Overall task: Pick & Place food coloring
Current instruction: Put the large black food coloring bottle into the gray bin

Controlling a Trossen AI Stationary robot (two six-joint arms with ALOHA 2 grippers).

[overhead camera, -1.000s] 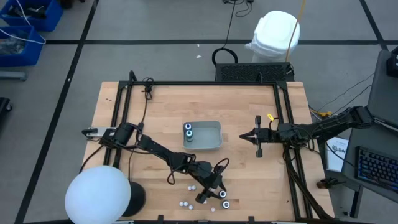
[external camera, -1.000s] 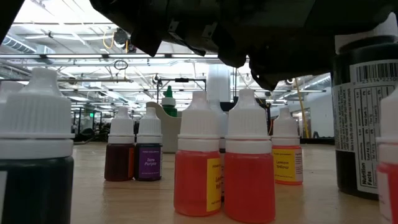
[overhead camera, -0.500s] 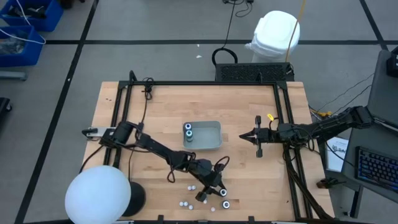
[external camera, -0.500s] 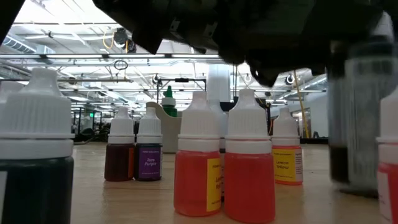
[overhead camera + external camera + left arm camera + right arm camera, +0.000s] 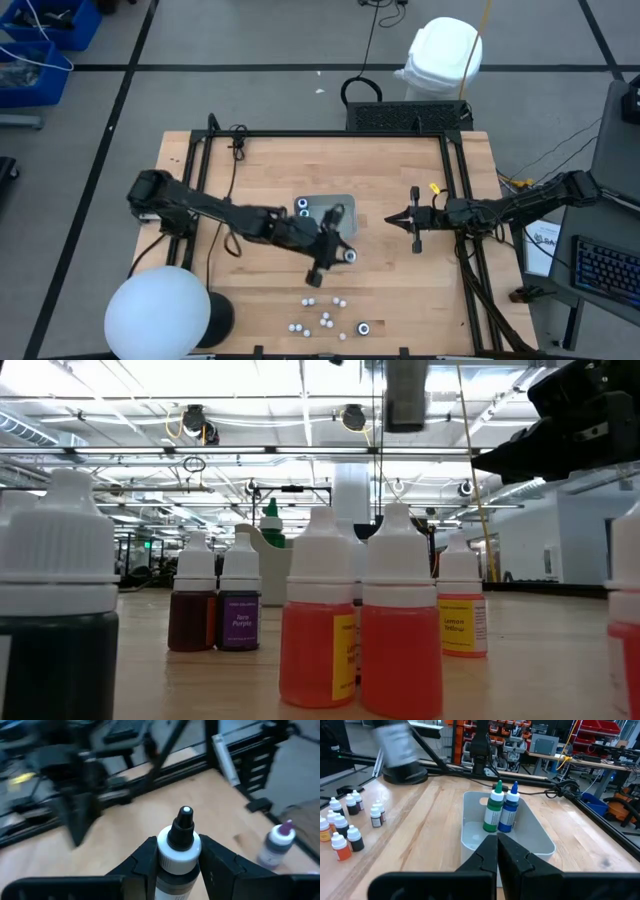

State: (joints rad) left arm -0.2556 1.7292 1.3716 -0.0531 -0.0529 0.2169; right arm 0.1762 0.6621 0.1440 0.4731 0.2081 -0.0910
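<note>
Left gripper: fingers clamped on either side of a dark food coloring bottle with a white collar and a narrow black tip, held upright. In the high view the gripper and its bottle were just in front of the tray's near edge, toward the middle of the table, the left arm stretched across from the table's left side.

Right gripper: fingers pressed together with nothing between them, pointed toward the tray. In the high view it was just right of the tray, apart from it.

Tray: translucent grey, rectangular, at the table's centre. It held two larger bottles upright and side by side at one end: green bottle and blue bottle.

Small bottles: a loose cluster stood near the table's front edge, with one larger ringed-top bottle at its right. The low view showed them white-capped and upright: two red bottles touching in front, a purple one beside a dark red one, an orange one behind.

Table: light wood, black frame rails along three sides.
</note>
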